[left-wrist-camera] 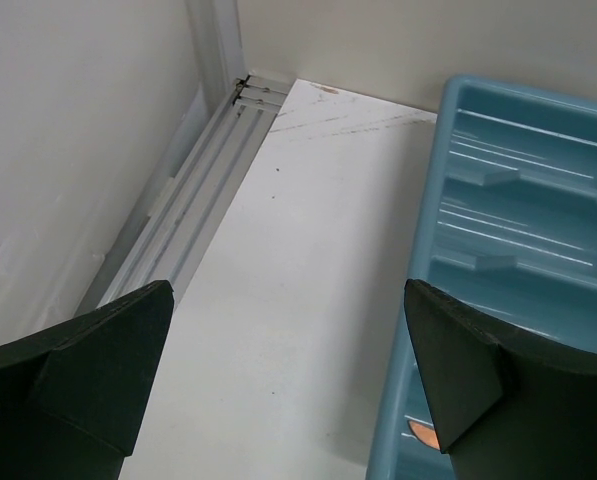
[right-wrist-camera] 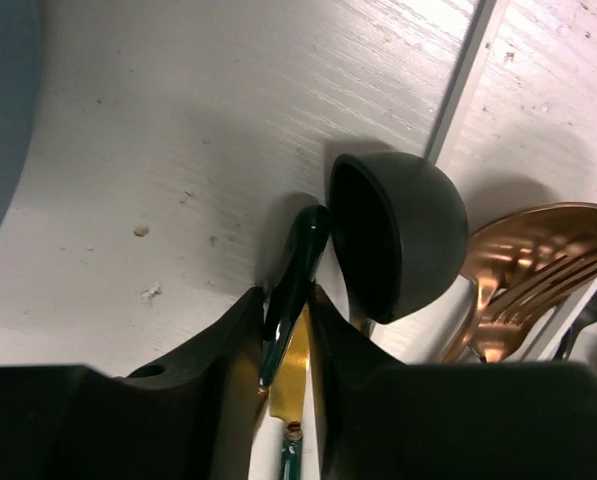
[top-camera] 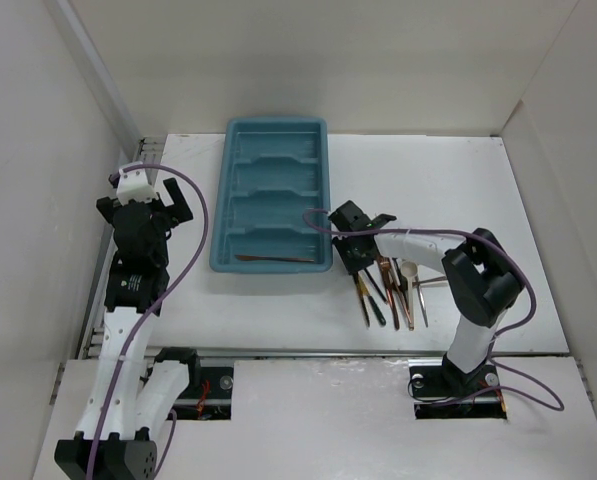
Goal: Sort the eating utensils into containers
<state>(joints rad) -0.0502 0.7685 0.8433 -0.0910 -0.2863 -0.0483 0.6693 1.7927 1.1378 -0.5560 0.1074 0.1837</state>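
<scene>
The teal-blue cutlery tray (top-camera: 321, 190) lies at the back centre, with one copper utensil (top-camera: 273, 259) in its nearest slot. The other utensils (top-camera: 390, 295) lie in a pile right of the tray's near corner. My right gripper (top-camera: 356, 256) is down at the far end of this pile. In the right wrist view its jaws (right-wrist-camera: 290, 300) are shut on a dark green handle (right-wrist-camera: 300, 258), with a gold blade (right-wrist-camera: 293, 375) between them too. A black spoon bowl (right-wrist-camera: 398, 235) and a copper fork (right-wrist-camera: 523, 270) lie beside it. My left gripper (top-camera: 166, 206) is open and empty, left of the tray.
In the left wrist view the left gripper (left-wrist-camera: 288, 300) hangs over bare white table, with the tray's rim (left-wrist-camera: 418, 300) under its right finger and a copper tip (left-wrist-camera: 423, 432) showing in the slot. A metal rail (left-wrist-camera: 193, 215) and a white wall bound the left side.
</scene>
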